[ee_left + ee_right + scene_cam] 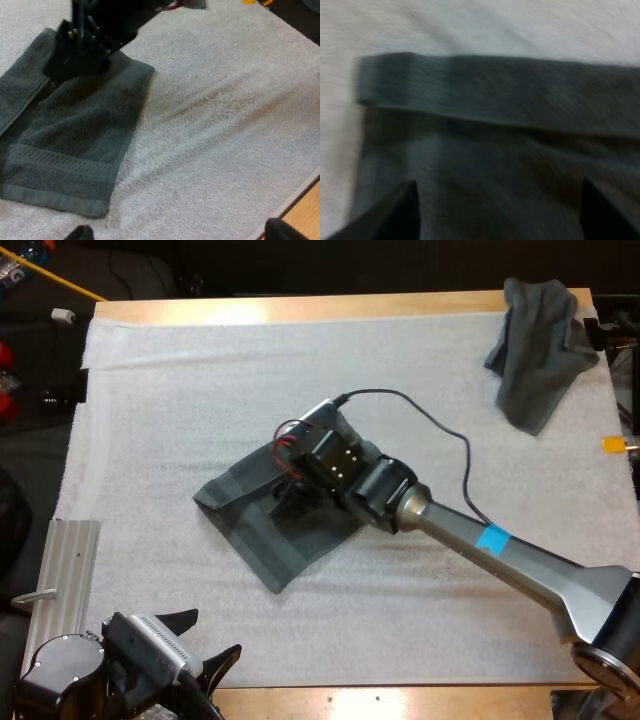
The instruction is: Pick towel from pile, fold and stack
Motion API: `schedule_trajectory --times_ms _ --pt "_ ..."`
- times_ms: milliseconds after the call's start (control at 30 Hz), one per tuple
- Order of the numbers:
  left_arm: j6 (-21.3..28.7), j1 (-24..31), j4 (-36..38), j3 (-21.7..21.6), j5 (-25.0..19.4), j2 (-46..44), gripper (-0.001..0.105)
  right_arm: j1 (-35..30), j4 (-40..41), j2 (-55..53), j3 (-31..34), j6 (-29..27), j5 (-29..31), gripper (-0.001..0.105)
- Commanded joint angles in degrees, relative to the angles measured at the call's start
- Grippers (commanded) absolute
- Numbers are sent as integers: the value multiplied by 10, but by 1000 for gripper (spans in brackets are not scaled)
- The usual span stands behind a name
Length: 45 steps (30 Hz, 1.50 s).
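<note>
Flat towel: lies spread in the middle of the white mat, one edge strip doubled back on itself. The open middle probably suits folding, since either arm can reach it.
Right pincer: hangs low over the far part of the flat towel, its fingers set wide and gripping nothing. I cannot tell whether the tips touch the cloth. The wide stance over the doubled strip looks meant for pressing or for taking a fresh hold of an edge.
Left pincer: sits at the near left edge of the tabletop, fingers spread wide and empty, well apart from the flat towel. It seems parked there to leave the right arm room.
Crumpled towel: sits bunched at the far right corner of the mat, well apart from the folding spot, so loose cloth cannot catch in the fold.
Step in hand: folding, as I judge it. The first fold is only partly made and stacking is not yet done.
Risk: the doubled strip may spring open if the next grip takes only one layer.
</note>
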Motion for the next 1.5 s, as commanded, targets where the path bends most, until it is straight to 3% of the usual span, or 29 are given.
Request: schedule_trajectory --times_ms 0,200,500,667,800,1300,1467 --pt "1 -2 0 -2 3 1 65 -13 23 -8 -4 19 11 64" --pt "6 -2 -5 -2 2 1 65 -81 93 -8 -4 102 -9 64" --pt "8 -2 -16 -2 1 1 65 -169 131 -8 29 118 -40 64" --pt "8 -2 -16 -2 1 1 65 -200 113 -8 78 122 -73 62" --pt "8 -2 -16 -2 1 1 65 -218 69 -6 109 165 -105 57" --pt "8 -2 -16 -2 1 1 65 -220 30 52 113 210 -156 55" --pt "8 -2 -16 -2 1 1 65 -220 27 52 113 241 -162 33"
